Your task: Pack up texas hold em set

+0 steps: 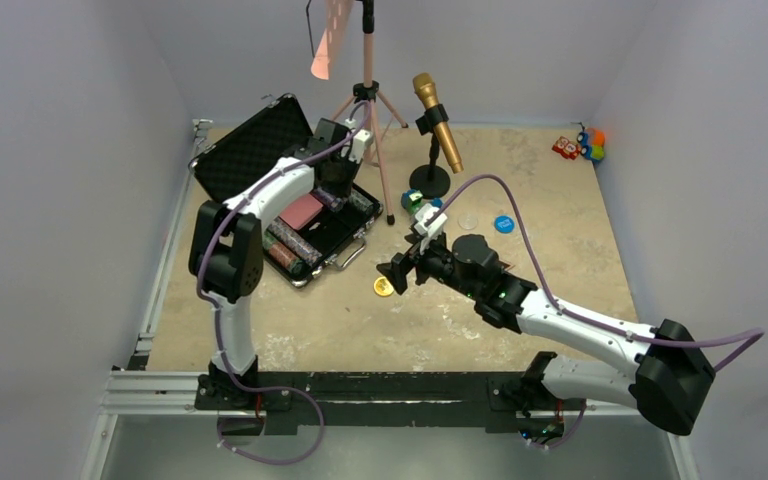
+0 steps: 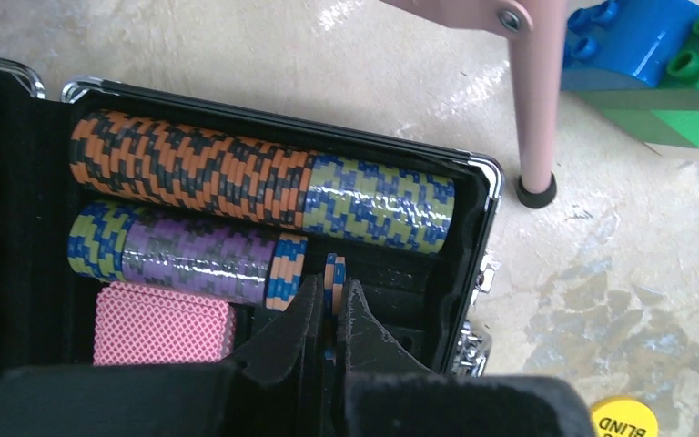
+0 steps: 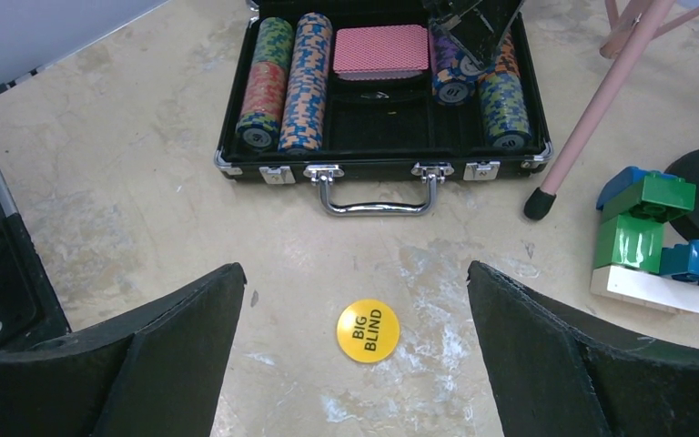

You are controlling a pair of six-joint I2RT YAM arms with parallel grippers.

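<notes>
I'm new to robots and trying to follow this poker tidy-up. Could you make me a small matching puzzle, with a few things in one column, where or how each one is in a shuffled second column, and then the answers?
Things
1. left gripper
2. right gripper
3. pink card deck
4. yellow button

Place or state
A. lying on the table, in front of the handle
B. shut on a few chips, over the case
C. wide open, holding nothing
D. lying inside the case, between the chip rows

Pairs: 1-B, 2-C, 3-D, 4-A
</notes>
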